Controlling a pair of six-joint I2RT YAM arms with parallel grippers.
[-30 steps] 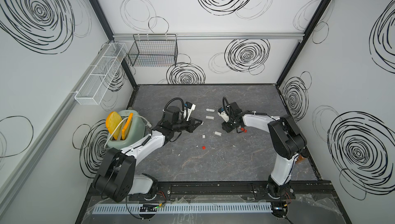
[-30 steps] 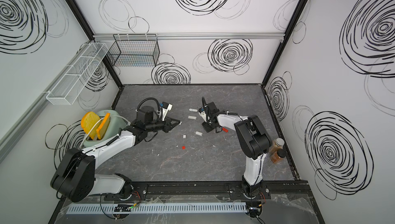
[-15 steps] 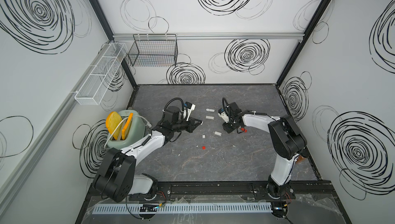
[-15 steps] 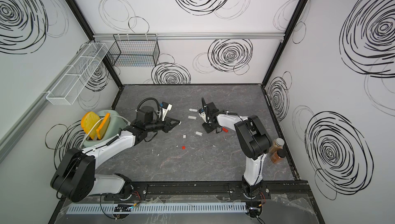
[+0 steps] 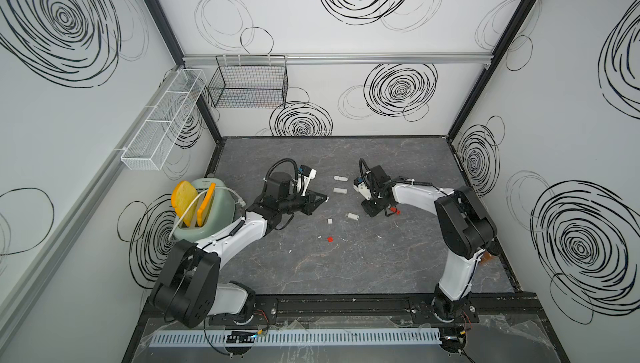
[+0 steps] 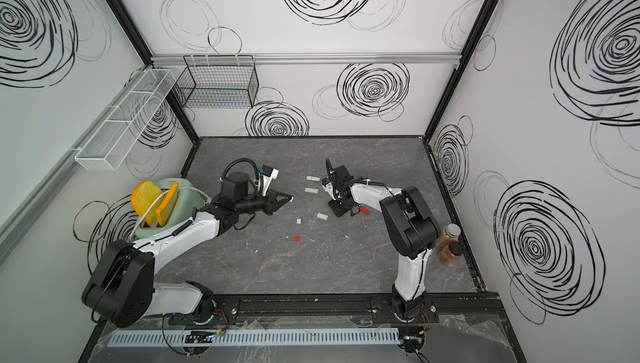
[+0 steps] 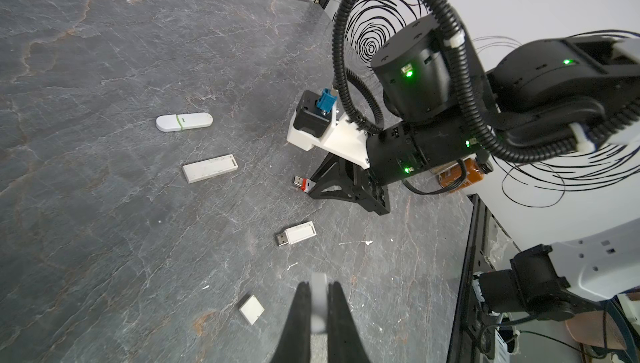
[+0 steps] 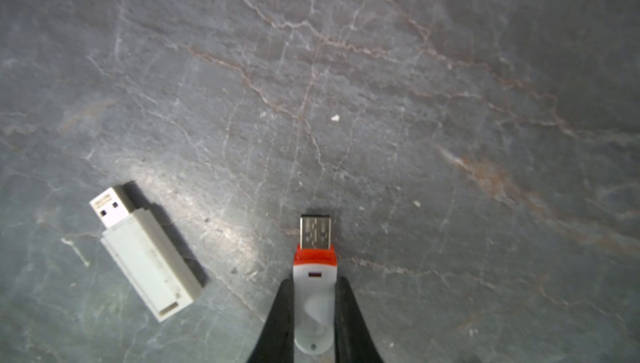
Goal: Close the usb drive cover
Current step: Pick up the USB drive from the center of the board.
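**Inspector:** Your right gripper (image 8: 314, 285) has just pinched shut on the red-and-white usb drive (image 8: 314, 261), down at the table (image 8: 450, 101), plug bare.

**Operator:** And the cover?

**Inspector:** Likely the white piece your left gripper (image 7: 318, 285) pinches. Drive secured; capping remains.

Right pincer (image 8: 314, 285) tips steeply downward, jaws clamped on the usb drive (image 8: 313, 269); the right arm (image 5: 419, 195) runs back from it to a raised elbow. Left pincer (image 7: 318, 286) lies nearly level, jaws pinching a white cover (image 7: 318, 280), with the left arm (image 5: 239, 235) stretched low behind it
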